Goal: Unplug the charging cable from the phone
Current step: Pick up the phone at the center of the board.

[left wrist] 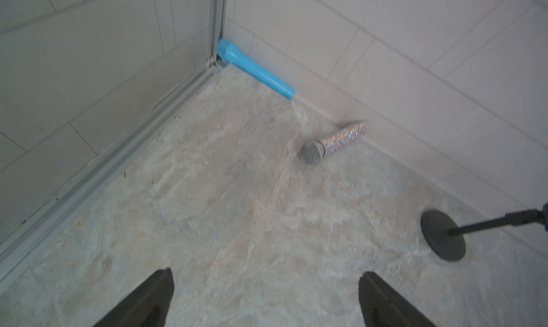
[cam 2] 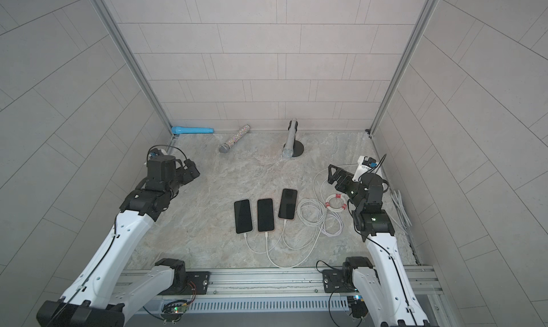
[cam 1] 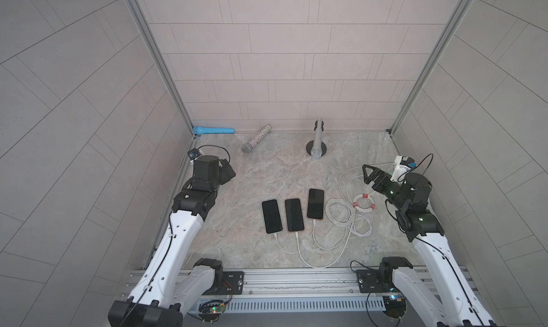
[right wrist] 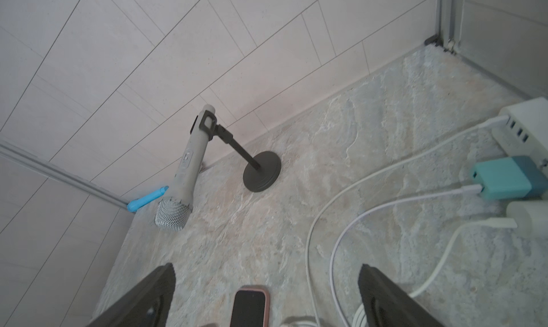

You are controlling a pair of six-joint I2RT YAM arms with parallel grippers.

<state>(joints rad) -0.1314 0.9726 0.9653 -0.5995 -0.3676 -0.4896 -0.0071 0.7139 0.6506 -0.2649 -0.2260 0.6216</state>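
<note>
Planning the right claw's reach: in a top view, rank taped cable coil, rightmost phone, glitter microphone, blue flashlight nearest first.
1. Taped cable coil, beside the right claw.
2. Rightmost phone, centre.
3. Glitter microphone, near back wall.
4. Blue flashlight, back-left corner.

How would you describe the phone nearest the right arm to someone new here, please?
A row of phones lies on the table. Take the phone beside the coiled cables. It alone sits further back than its neighbours.
</note>
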